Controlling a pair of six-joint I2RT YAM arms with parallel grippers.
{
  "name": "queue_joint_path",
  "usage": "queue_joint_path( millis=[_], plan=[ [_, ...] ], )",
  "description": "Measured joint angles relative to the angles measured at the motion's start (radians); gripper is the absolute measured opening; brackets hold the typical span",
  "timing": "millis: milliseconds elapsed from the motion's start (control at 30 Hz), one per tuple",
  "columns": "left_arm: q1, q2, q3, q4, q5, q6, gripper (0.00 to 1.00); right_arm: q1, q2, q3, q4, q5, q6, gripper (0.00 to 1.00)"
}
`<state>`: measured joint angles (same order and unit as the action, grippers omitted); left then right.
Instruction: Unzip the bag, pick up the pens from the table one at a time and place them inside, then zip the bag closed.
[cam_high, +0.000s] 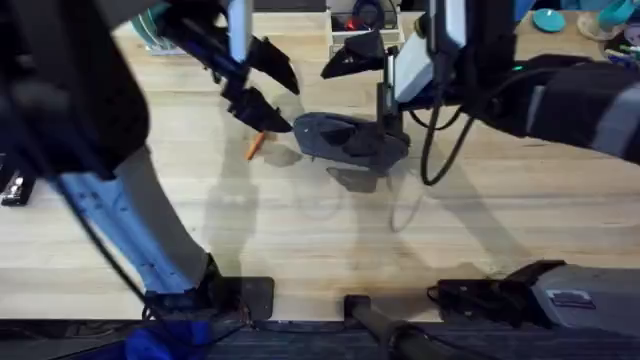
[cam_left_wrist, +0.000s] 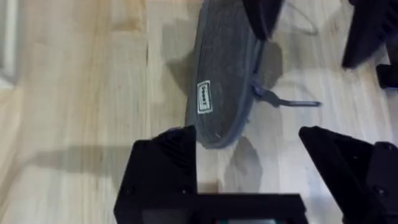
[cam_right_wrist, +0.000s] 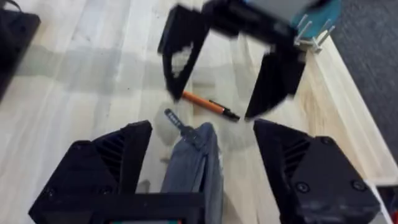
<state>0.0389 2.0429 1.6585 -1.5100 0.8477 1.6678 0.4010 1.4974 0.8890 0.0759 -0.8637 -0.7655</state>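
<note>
The blue-grey bag (cam_high: 345, 135) lies on the table (cam_high: 300, 230), near its middle toward the back. Its zipper pull (cam_left_wrist: 283, 101) sticks out sideways near one end. One orange pen (cam_high: 256, 146) lies just left of the bag, seen whole in the right wrist view as the pen (cam_right_wrist: 208, 104). My left gripper (cam_high: 272, 88) hovers open above the pen and the bag's left end (cam_left_wrist: 224, 74). My right gripper (cam_high: 375, 95) is open over the bag's right part, with the bag (cam_right_wrist: 193, 168) lying below its fingers (cam_right_wrist: 118, 165).
A white box with dark and red things in it and teal items (cam_high: 548, 18) stand along the back edge. A dark object (cam_high: 15, 185) lies at the left edge. The table's raised rim (cam_right_wrist: 339, 93) runs close behind the left gripper (cam_right_wrist: 233, 56).
</note>
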Motion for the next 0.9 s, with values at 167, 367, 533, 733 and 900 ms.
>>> queue_joint_path(
  millis=[167, 367, 533, 733, 900],
  plan=[
    [0.05, -0.132, 0.005, -0.078, -0.015, 0.0, 0.996, -0.018, -0.085, 0.0, -0.138, 0.01, 0.005, 0.996],
    [0.068, -0.275, 0.007, -0.175, -0.041, -0.018, 0.997, -0.038, -0.21, 0.0, -0.29, 0.016, 0.013, 0.996],
    [0.072, -0.383, 0.007, -0.184, -0.073, -0.096, 0.997, -0.044, -0.323, 0.0, -0.412, 0.064, 0.044, 0.996],
    [0.073, -0.544, 0.007, -0.184, -0.111, -0.192, 0.995, -0.044, -0.424, 0.007, -0.585, 0.136, 0.059, 0.996],
    [0.073, -0.654, 0.008, -0.181, -0.134, -0.286, 0.995, -0.044, -0.447, 0.068, -0.714, 0.203, 0.063, 0.996]
  ],
)
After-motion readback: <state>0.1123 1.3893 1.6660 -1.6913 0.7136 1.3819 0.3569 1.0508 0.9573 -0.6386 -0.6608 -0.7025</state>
